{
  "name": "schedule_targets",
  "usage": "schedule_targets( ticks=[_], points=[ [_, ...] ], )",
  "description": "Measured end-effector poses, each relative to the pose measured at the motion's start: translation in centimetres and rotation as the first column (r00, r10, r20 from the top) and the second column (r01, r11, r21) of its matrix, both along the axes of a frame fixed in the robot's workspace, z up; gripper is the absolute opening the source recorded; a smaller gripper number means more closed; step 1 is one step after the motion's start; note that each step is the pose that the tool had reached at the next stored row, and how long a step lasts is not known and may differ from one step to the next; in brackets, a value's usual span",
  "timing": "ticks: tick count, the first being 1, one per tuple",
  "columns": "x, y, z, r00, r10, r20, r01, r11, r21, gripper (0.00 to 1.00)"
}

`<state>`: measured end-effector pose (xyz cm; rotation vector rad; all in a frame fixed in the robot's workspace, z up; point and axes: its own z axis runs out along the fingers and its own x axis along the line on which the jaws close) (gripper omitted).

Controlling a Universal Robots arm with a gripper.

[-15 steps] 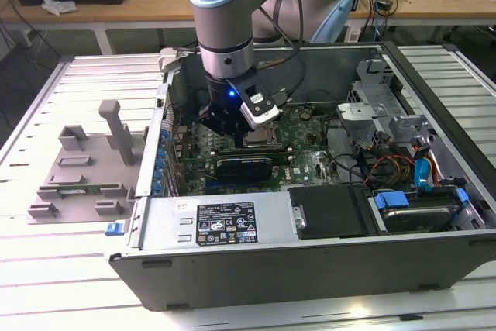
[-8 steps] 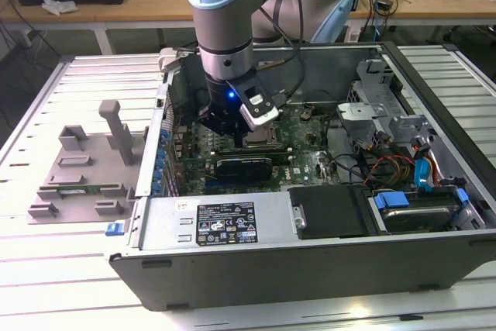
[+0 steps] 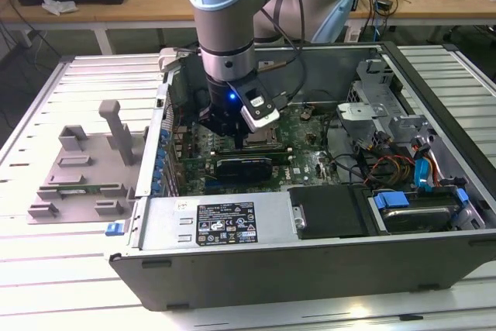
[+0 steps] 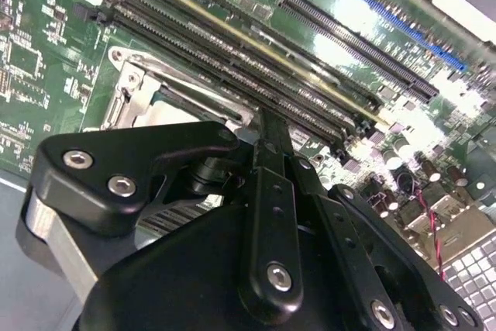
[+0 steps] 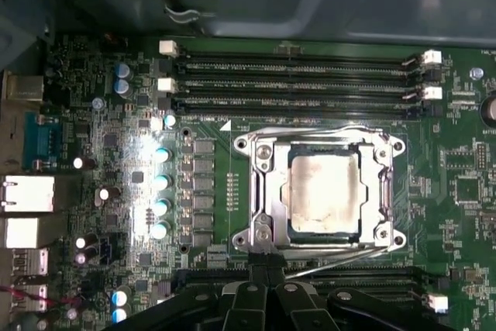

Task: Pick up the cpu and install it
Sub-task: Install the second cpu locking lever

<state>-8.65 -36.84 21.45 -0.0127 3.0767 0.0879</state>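
The ribbed metal surface (image 3: 46,284) carries, at the exterior view's left, a grey tray (image 3: 77,172) with upright blocks. Just beside the tray, toward the exterior view's right, lies an open computer case (image 3: 310,269) with its motherboard (image 3: 302,125) facing upward. A power supply (image 3: 225,226) lies along the near wall of the case. The arm (image 3: 225,13) descends into the left half of the case, and the gripper (image 3: 230,136) hangs low over the motherboard. The fingers (image 4: 267,160) are drawn narrow, close together, with nothing between them. In the first wrist view, the cpu (image 5: 322,191) lies flat in the socket (image 5: 263,199), its pale metal top facing upward and marked with dull stains. The metal frame of the socket surrounds the cpu on all four sides. In that same view, the fingertips sit at the edge of the socket frame, just beside the cpu and apart from it; contact with the frame cannot be determined. Empty memory slots (image 5: 294,75) run parallel along the far side of the socket. At the exterior view's right, the case holds a metal drive cage (image 3: 372,98), blue cables (image 3: 422,172) and a drive with a blue latch (image 3: 411,211).
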Motion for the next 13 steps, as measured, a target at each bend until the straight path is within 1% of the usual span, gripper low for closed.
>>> schedule_targets(
  ticks=[2,4,6,8,10,11,12,13],
  points=[
    [0.05,-0.35,0.0,1.0,-0.002,-0.0021,0.002,1.0,0.0,0.11],
    [0.04,-0.61,0.0,1.0,-0.004,-0.0026,0.004,1.0,0.0001,0.11],
    [-0.01,-0.66,-0.07,1.0,-0.005,-0.0017,0.005,0.9999,0.0122,0.11],
    [-0.15,-0.69,-0.36,1.0,-0.007,-0.0012,0.008,0.9996,0.0255,0.11],
    [-0.23,-0.69,-0.46,1.0,-0.009,-0.0012,0.009,0.9994,0.0347,0.11],
    [-0.33,-0.69,-0.53,1.0,-0.009,-0.0008,0.009,0.9988,0.0476,0.11],
    [-0.38,-0.69,-0.58,1.0,-0.01,-0.0007,0.01,0.9985,0.0545,0.11],
    [-0.41,-0.7,-0.63,0.9999,-0.01,-0.0007,0.01,0.9982,0.0587,0.11]
  ],
)
